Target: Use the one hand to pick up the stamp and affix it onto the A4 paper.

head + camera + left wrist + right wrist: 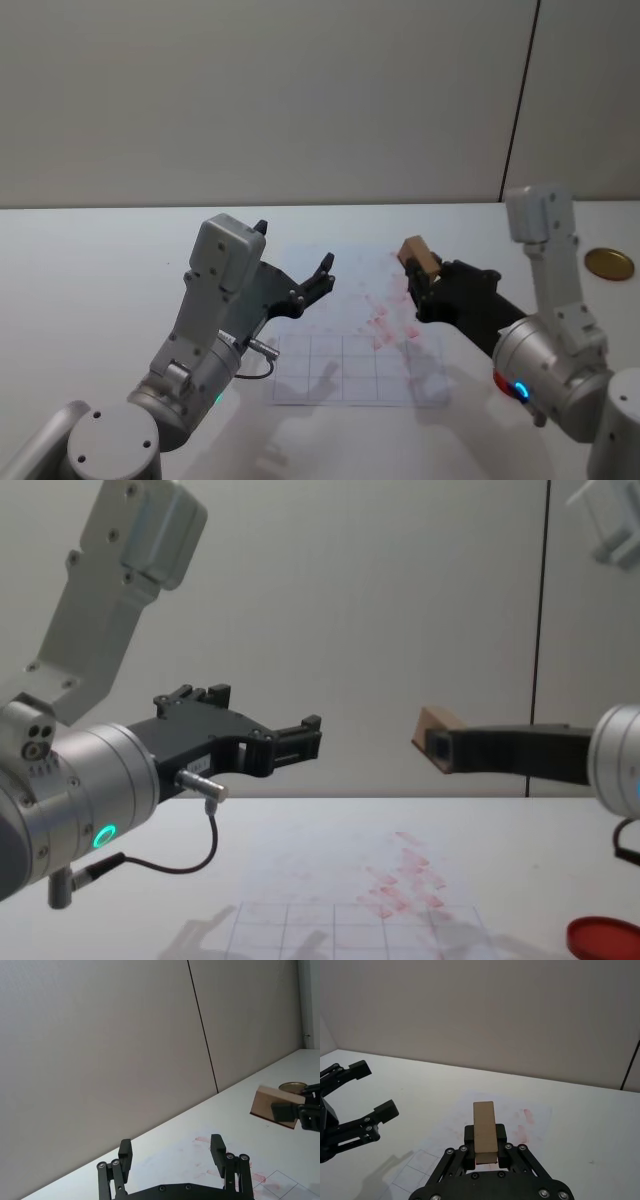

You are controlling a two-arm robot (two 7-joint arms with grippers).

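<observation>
My right gripper [420,280] is shut on the stamp [419,257], a small tan wooden block held in the air above the right side of the A4 paper [340,370]. The right wrist view has the stamp [484,1126] clamped upright between the black fingers [469,1136], with the red-smudged A4 paper [520,1115] beneath. From the chest, the stamp [434,723] hangs well above the A4 paper [330,920]. My left gripper [305,268] hovers open over the sheet's left side, its fingers [125,1152] spread with nothing between them; the stamp [274,1107] appears beyond it.
A round gold lid [609,263] lies at the table's far right. The red ink pad [605,940] sits at the table's near right in the chest view. A grey wall stands behind the white table [90,260].
</observation>
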